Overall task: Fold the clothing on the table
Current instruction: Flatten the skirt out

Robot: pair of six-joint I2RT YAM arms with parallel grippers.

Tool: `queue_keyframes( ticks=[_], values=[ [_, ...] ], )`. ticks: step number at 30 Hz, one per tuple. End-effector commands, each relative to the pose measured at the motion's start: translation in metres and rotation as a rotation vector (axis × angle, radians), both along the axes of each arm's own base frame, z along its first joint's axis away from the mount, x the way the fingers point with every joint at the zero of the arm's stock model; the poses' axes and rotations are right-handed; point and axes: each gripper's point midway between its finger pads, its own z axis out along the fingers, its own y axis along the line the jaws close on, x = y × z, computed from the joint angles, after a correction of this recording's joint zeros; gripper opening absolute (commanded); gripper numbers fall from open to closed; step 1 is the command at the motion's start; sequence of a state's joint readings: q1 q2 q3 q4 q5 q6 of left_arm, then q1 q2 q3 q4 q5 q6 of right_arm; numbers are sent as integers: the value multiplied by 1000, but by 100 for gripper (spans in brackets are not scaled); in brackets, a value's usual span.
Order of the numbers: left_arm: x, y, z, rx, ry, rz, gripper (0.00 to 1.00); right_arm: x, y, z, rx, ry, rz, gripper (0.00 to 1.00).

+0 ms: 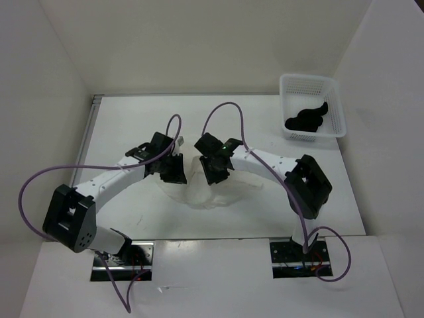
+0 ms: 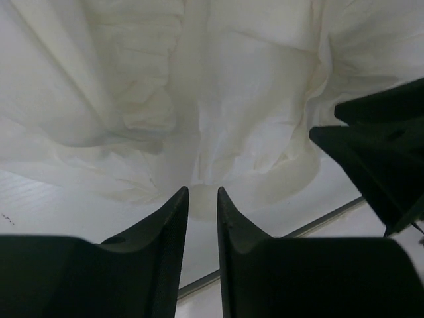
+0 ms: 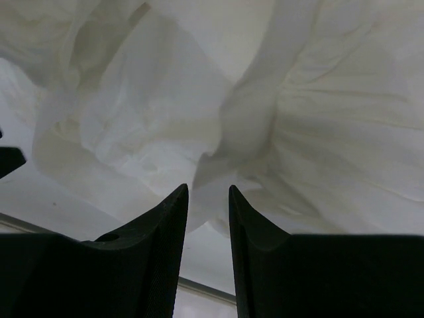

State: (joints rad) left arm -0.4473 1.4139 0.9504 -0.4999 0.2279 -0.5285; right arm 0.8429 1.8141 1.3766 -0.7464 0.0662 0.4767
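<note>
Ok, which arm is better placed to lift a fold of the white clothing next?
Probably the right, narrowly. The right gripper has a ridge of the clothing running into the gap between its fingertips; the left gripper only faces a rounded lobe at its tips. Both hang over it.

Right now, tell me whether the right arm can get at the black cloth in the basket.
Probably yes: the black cloth lies in an open-topped basket, with bare table between it and the right gripper.
</note>
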Motion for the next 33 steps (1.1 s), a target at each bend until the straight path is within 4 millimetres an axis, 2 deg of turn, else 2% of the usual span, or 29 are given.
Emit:
queue_keyframes(
  ticks=[1,3,5,7,9,10,15,23,26,28,30,32,33],
  values=[
    [2,5,2,48,-33,82,30,-7,22,25,79,-57,-2,37],
    [-3,5,-6,108,-26,97,30,-9,26,20,65,-59,-3,37],
    [-8,4,-11,151,-26,94,30,-7,21,15,36,-63,-22,37],
    [-10,8,-16,200,-25,121,34,-8,19,14,17,-69,-29,37],
    [-13,3,-16,203,-28,117,37,-9,16,13,-9,-86,-41,37],
    [-12,4,-19,203,-31,138,45,-8,13,13,-24,-91,-46,37],
    [-13,8,-26,268,-59,174,52,-10,9,12,-60,-114,-63,37],
    [-14,18,-50,332,-24,226,52,-20,5,-3,-103,-100,-62,37],
    [-15,23,-53,353,-30,234,49,-19,7,-6,-101,-102,-62,37],
    [-13,25,-53,356,-34,248,47,-18,2,-11,-134,-105,-68,37],
    [-16,26,-54,364,-26,246,47,-16,4,-8,-125,-110,-69,37],
    [-13,22,-44,333,-46,247,47,-13,13,8,-79,-126,-68,37],
    [-12,21,-41,323,-50,256,49,-11,15,8,-70,-132,-69,37]
  ],
)
